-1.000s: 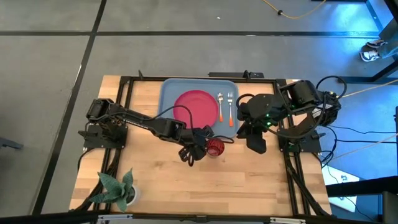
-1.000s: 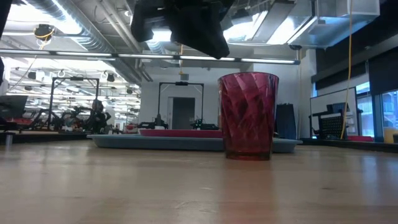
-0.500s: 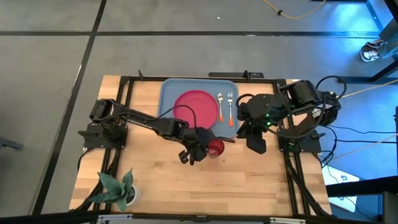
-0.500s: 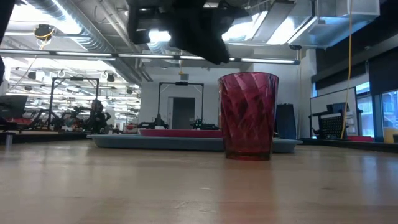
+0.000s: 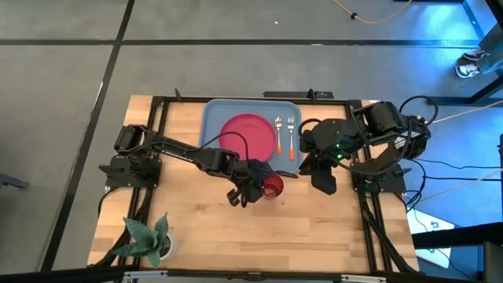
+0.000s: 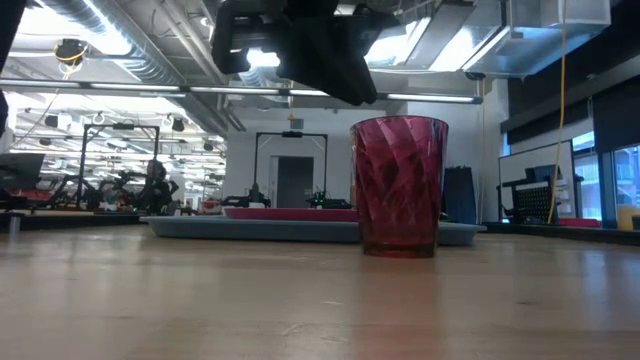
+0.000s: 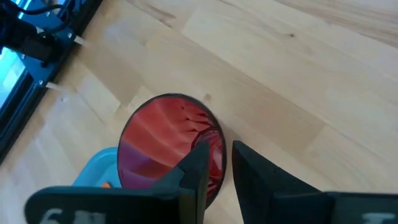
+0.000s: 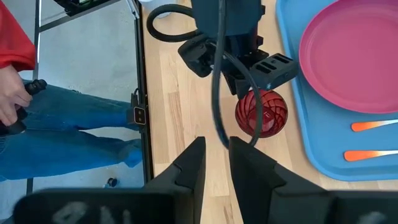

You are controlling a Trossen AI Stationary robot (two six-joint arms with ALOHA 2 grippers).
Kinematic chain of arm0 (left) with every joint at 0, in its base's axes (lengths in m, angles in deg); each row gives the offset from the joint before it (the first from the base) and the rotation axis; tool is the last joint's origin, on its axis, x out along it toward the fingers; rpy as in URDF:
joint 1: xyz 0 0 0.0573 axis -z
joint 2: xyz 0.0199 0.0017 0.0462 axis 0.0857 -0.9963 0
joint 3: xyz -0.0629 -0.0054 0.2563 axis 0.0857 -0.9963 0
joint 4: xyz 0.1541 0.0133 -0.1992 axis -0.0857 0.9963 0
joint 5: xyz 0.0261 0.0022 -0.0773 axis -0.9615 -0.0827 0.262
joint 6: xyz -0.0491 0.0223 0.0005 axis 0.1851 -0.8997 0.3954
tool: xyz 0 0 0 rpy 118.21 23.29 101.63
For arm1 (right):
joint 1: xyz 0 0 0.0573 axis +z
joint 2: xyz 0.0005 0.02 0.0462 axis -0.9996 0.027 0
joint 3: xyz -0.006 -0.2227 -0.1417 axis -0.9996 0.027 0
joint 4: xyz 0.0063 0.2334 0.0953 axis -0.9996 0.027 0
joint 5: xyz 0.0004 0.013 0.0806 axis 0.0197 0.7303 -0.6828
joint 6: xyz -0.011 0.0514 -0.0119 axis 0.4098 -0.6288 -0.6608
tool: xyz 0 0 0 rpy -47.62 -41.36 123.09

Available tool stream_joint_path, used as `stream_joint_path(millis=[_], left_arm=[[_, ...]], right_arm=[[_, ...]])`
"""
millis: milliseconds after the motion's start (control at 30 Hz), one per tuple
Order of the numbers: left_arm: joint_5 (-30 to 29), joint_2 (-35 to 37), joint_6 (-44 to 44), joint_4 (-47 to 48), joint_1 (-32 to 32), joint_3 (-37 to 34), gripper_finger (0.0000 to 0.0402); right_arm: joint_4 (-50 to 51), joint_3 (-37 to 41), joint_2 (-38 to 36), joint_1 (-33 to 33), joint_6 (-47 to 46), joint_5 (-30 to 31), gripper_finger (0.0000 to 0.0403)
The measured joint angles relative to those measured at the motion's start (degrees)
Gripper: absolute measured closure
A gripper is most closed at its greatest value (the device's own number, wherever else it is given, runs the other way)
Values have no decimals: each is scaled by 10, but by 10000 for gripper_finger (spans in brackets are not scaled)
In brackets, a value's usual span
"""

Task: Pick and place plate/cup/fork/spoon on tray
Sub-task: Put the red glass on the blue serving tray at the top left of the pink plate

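The left gripper (image 5: 253, 189) is hovering above the cup (image 5: 272, 186), its fingers (image 7: 198, 163) nearly together, still above the rim at the cup's 9 o'clock side. The cup is standing upright on the table (image 5: 314, 228), just off the tray (image 5: 212, 118) at its 5 o'clock corner. The right gripper (image 5: 324, 182), fingers narrowly parted and empty, is waiting at the tray's 3 o'clock.
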Motion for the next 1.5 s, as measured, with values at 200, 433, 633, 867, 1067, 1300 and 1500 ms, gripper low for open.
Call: stream_joint_path(millis=[200,433,633,867,1067,1300,1500], left_arm=[[22,-7,14,5,-11,-1,339],[35,-11,16,1,-15,0,339],[52,-18,19,0,-22,0,339],[77,-23,22,-2,-33,0,339],[85,-25,15,-2,-34,0,339],[99,-37,18,-14,-36,0,339],[102,-38,15,-18,-36,0,339]], right_arm=[[0,0,0,0,0,0,326],[0,0,0,0,1,0,327],[0,0,0,0,2,0,327],[0,0,0,0,2,0,327],[0,0,0,0,2,0,327],[0,0,0,0,2,0,327],[-1,0,0,0,0,0,327]])
